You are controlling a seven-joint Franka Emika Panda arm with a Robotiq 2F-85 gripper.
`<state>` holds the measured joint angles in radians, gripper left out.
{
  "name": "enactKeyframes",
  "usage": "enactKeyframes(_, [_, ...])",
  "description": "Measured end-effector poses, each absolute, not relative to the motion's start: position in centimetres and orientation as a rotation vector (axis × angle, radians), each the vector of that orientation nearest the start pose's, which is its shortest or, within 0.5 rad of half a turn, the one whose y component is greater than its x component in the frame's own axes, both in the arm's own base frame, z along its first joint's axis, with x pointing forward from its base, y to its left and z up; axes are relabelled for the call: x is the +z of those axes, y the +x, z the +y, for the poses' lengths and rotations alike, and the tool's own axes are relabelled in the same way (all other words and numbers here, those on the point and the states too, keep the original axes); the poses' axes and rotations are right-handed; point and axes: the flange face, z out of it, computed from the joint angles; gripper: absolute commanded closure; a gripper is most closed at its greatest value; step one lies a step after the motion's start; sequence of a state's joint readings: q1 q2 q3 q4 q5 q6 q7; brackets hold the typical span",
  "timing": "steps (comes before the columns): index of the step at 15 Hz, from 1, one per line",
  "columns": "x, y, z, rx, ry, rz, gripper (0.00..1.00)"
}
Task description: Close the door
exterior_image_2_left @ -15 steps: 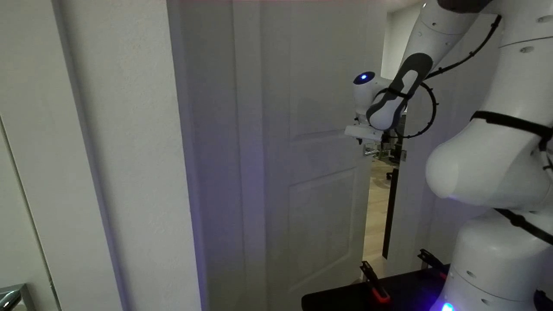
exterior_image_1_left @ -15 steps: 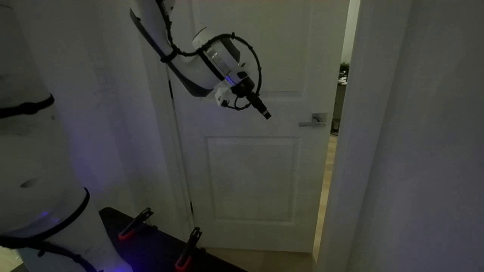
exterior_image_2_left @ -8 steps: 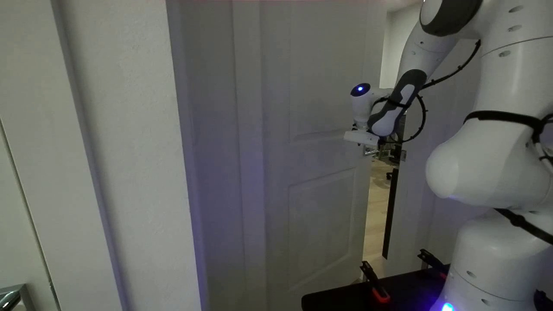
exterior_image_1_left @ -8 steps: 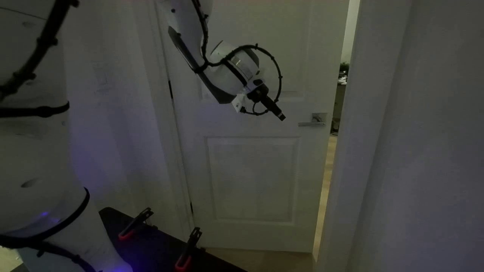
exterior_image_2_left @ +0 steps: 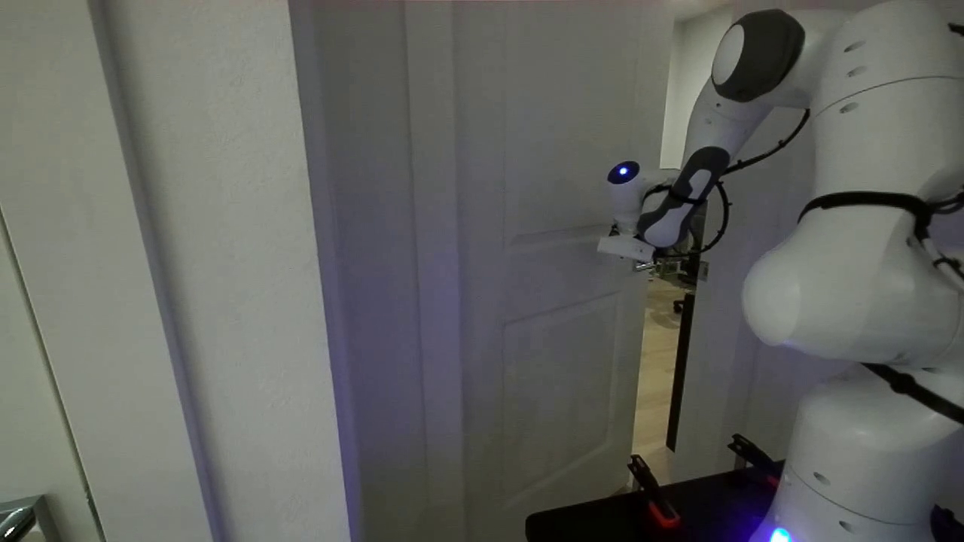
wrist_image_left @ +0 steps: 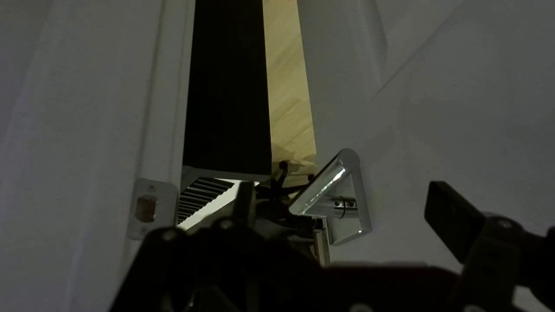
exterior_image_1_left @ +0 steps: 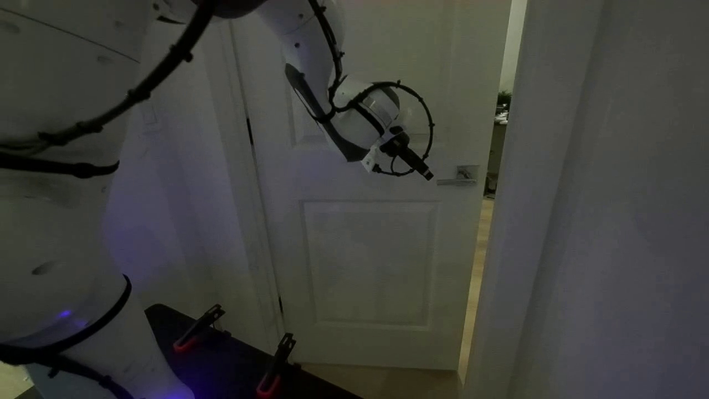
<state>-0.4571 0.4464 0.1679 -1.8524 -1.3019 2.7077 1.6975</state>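
Observation:
The white panelled door (exterior_image_1_left: 371,260) stands ajar, with a narrow gap along its handle edge; it also shows in an exterior view (exterior_image_2_left: 561,376) and at the right of the wrist view (wrist_image_left: 433,108). Its silver lever handle (exterior_image_1_left: 457,182) shows in the wrist view (wrist_image_left: 323,184) between the two fingers. My gripper (exterior_image_1_left: 427,175) is just to the left of the lever's free end in that exterior view. In the wrist view my gripper (wrist_image_left: 347,208) is open, its fingers (wrist_image_left: 453,221) wide apart with nothing held. I cannot tell whether it touches the handle or door.
The door frame with a metal strike plate (wrist_image_left: 151,208) is left of the gap in the wrist view. Through the gap show a wooden floor (wrist_image_left: 288,86) and a dark panel (wrist_image_left: 230,95). A black table (exterior_image_1_left: 232,360) with clamps (exterior_image_1_left: 277,366) stands under the arm.
My gripper has moved right and slightly down towards the handle in an exterior view, and the arm has lowered. The door has not visibly moved.

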Motion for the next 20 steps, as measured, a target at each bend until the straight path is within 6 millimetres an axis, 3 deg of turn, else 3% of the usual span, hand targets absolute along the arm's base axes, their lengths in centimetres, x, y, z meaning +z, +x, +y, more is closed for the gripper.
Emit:
enactKeyframes(11, [28.9, 67.7, -19.9, -1.319, -2.874, 1.412, 0.0])
enactKeyframes(20, [26.2, 69.6, -21.1, -1.353, -2.885, 1.406, 0.0])
